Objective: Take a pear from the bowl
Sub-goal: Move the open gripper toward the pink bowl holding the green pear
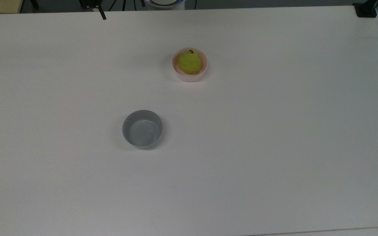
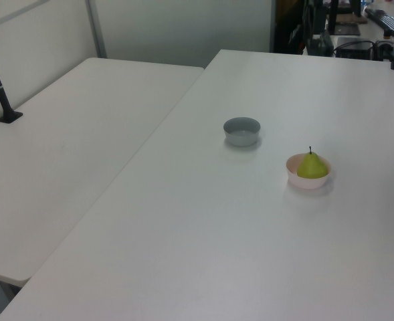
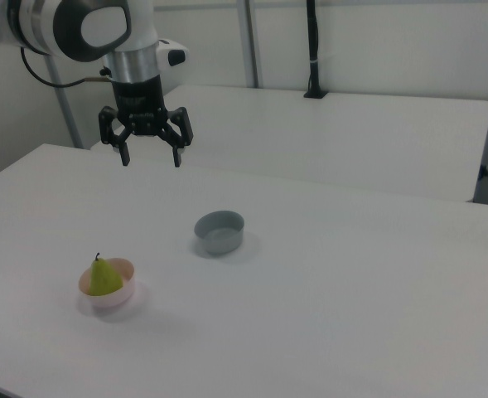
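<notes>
- The claw (image 3: 150, 156) hangs high in the air with its two fingers spread wide and nothing between them. In the right view it is up and to the right of the pink bowl (image 3: 124, 293), well apart from it.
- In the top view one dark fingertip (image 1: 102, 15) pokes in at the upper edge, well to the left of the pink bowl (image 1: 190, 77) and beyond it.
- The pear (image 3: 103, 277) stands upright inside the pink bowl, stem up, its rounded body taking up most of the inside. It shows the same way in the top view (image 1: 189, 62) and the left view (image 2: 312, 166), where the pink bowl (image 2: 307, 180) holds it.
- As I judge it, nothing of the task is done yet: the pear is untouched in the pink bowl. Left to do are the trip over the pink bowl, the drop onto the pear, the squeeze and the lift.
- The grey bowl (image 3: 219, 231) stands well apart from the pink bowl, with nothing in it. It also shows in the top view (image 1: 142, 128) and the left view (image 2: 241, 130).
- Both bowls rest on the white table (image 1: 274, 131). A second white table (image 2: 69, 147) stands beside it, farther from the pink bowl than the grey bowl is.
- Nothing stands between the claw and the pink bowl. The pink bowl's rim hugs the pear closely, so I judge the fingers may knock it on the way down.
</notes>
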Available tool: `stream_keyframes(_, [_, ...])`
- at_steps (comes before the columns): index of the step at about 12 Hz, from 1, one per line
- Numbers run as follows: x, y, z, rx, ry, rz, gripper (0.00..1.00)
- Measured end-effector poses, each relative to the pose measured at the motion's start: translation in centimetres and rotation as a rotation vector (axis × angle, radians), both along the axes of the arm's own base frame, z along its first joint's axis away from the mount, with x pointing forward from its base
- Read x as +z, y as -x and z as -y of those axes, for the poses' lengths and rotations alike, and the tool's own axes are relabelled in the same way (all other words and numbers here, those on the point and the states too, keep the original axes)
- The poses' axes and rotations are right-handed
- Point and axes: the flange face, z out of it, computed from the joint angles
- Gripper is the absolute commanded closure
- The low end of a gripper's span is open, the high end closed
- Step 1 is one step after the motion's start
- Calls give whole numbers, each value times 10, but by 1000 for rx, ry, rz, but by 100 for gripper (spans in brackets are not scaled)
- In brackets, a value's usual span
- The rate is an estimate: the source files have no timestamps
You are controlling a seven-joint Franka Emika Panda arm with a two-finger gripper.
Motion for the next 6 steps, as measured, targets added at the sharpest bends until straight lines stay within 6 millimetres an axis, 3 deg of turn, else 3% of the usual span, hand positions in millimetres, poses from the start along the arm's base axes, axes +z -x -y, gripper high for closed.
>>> stream_keyframes(3, [-13,0,-12,52,-2,-24,0])
stream_keyframes(6, [-46,2,-53,69,-4,-91,0])
